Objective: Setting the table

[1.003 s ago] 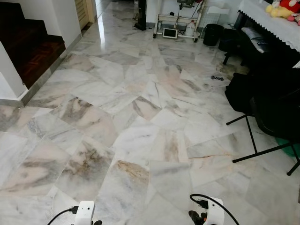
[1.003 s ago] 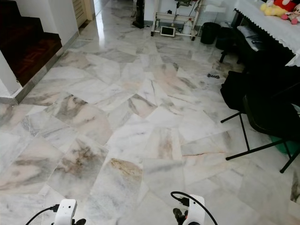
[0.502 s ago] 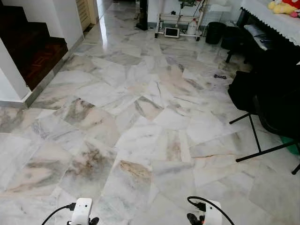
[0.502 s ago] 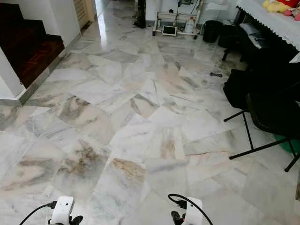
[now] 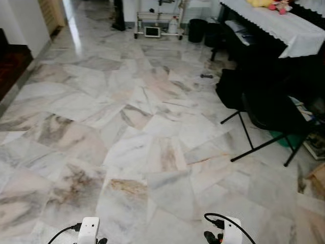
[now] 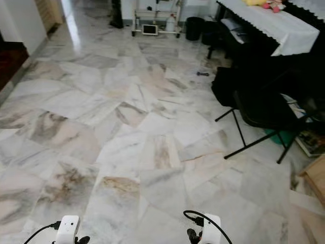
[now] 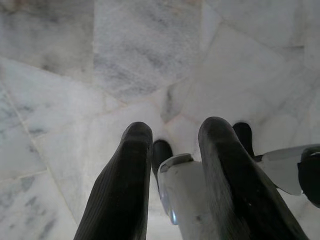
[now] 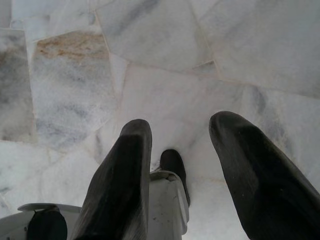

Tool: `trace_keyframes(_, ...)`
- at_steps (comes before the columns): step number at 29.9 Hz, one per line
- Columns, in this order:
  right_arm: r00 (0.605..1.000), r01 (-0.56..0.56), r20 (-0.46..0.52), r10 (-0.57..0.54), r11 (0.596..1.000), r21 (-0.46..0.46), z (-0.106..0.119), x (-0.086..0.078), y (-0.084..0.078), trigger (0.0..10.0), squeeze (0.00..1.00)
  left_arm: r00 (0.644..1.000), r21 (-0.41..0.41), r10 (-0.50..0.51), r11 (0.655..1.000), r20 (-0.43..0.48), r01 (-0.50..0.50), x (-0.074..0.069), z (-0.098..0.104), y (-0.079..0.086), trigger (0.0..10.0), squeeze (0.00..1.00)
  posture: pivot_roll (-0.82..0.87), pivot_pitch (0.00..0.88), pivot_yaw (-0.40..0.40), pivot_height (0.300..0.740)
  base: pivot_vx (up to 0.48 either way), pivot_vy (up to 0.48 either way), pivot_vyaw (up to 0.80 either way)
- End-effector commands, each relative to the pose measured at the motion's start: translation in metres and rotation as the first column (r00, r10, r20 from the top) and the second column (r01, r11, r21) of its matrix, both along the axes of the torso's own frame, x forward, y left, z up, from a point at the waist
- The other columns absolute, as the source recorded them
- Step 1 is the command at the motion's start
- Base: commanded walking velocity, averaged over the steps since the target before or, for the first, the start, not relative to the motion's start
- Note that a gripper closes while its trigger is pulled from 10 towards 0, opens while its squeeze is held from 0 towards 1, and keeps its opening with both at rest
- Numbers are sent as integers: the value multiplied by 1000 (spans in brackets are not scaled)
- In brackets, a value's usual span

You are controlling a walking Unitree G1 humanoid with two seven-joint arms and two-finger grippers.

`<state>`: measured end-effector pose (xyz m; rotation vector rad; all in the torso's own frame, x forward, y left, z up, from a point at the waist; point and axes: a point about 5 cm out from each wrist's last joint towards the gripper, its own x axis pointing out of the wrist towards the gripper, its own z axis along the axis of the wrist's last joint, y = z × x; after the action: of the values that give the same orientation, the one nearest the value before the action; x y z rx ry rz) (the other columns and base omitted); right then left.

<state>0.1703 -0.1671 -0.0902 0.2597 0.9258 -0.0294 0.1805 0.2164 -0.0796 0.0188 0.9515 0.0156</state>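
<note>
The left gripper [image 7: 172,145] hangs low over the marble floor [image 5: 127,132], its two black fingers [image 7: 125,175] parted with nothing between them. The right gripper [image 8: 182,145] hangs the same way on the other side, fingers [image 8: 250,165] spread and empty. In the head views only the white wrist housings show at the bottom edge, the left one [image 5: 89,230] left of centre and the right one [image 5: 231,231] right of centre, each trailing a black cable.

The floor of irregular grey, pink and rust-veined marble slabs takes up most of the frame. At the right stands a black folding chair [image 5: 264,117] on thin crossed legs. Behind it, in the upper right, a table draped with a white lace-edged cloth [image 5: 284,25] carries soft toys [image 5: 269,4] at its far end; no dishes can be made out on it. A black bin [image 5: 197,29] stands at the top centre, beside a low white rack [image 5: 155,25]. A dark wooden staircase [image 5: 7,68] shows at the upper left edge.
</note>
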Motion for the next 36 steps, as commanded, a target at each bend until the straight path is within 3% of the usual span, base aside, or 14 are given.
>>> trace_keyframes(1, 1000, -5, -20, 4, 1000, -5, -2, -3, 0, 10000, 0, 1000, 14, 3, 1000, -28, -2, -4, -2, 2, 10000, 0, 153, 0, -69, 736, 0, 0, -800)
trace_keyframes(10, 999, 7, -38, -8, 1000, -7, -3, -6, -3, 10000, 0, 999, 47, -40, 998, 4, 40, 4, 3, 4, 10000, 0, 153, 0, -60, 736, 0, -119, -800)
trace_keyframes(14, 999, 12, -40, -13, 1000, -11, -3, -6, -4, 10000, 0, 999, 39, -37, 999, -2, 37, 4, 2, 3, 10000, 0, 154, 0, -60, 736, 0, -382, -800)
trace_keyframes(36, 999, -3, -46, 2, 1000, -19, -4, -7, -5, 10000, 0, 999, 31, -51, 998, -18, 51, -1, -2, -4, 10000, 0, 156, 0, -74, 736, 0, 0, -800)
